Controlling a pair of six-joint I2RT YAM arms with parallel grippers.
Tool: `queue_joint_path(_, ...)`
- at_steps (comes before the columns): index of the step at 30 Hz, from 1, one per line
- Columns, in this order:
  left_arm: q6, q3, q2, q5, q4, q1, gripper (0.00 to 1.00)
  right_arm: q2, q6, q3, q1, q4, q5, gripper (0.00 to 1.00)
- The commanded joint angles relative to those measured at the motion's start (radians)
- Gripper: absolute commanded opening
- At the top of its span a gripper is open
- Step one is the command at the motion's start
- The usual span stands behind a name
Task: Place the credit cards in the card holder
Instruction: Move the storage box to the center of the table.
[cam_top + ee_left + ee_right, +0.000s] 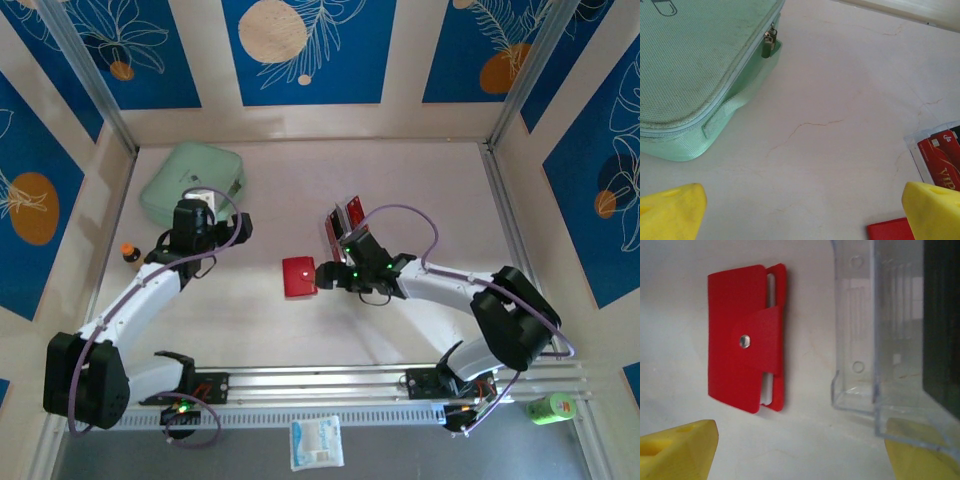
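The card holder [298,276], a small red wallet, lies flat in the middle of the table, folded shut with its pale clasp [744,341] fastened; it also shows as the card holder [747,337] and as a red corner [890,230]. Red credit cards [345,222] stand in a clear plastic rack [880,340] just behind and right of it, seen as cards [940,157] at the right edge. My right gripper [325,272] is open just right of the wallet, nothing between its yellow fingers [677,450]. My left gripper [203,205] is open and empty beside the mint-green case, its fingers [670,210] wide apart.
A mint-green zip case [192,178] lies at the back left. A small orange-capped bottle [128,253] stands by the left wall. Off the table's near edge, beyond the metal rail [320,380], are a white packet [316,442] and a green bottle [550,407]. Walls enclose three sides.
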Motion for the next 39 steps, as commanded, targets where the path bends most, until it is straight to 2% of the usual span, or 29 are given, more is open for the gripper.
queue_joint_path(1, -0.003, 0.041, 0.003, -0.011, -0.018, -0.013, 1.0, 0.028, -0.025, 0.037, -0.02, 0.025, 0.006, 0.87)
queue_joint_path(10, -0.003, 0.04, -0.008, -0.013, -0.024, -0.021, 1.0, 0.093, -0.053, 0.095, -0.076, 0.046, -0.011, 0.86)
queue_joint_path(22, -0.015, 0.034, -0.005, -0.012, -0.029, -0.029, 1.0, 0.208, -0.144, 0.277, -0.169, -0.001, -0.094, 0.84)
queue_joint_path(26, -0.026, 0.027, -0.014, -0.003, -0.033, -0.031, 1.0, 0.143, -0.131, 0.258, -0.142, -0.036, -0.151, 0.83)
queue_joint_path(31, -0.056, 0.023, -0.029, 0.021, -0.053, -0.04, 1.0, 0.052, -0.04, 0.165, -0.077, -0.052, -0.206, 0.8)
queue_joint_path(35, -0.097, 0.01, -0.044, 0.034, -0.068, -0.062, 1.0, 0.016, 0.051, 0.088, -0.033, -0.023, -0.241, 0.74)
queue_joint_path(39, -0.138, -0.02, -0.059, 0.029, -0.065, -0.105, 1.0, 0.018, 0.115, 0.042, -0.017, 0.024, -0.254, 0.64)
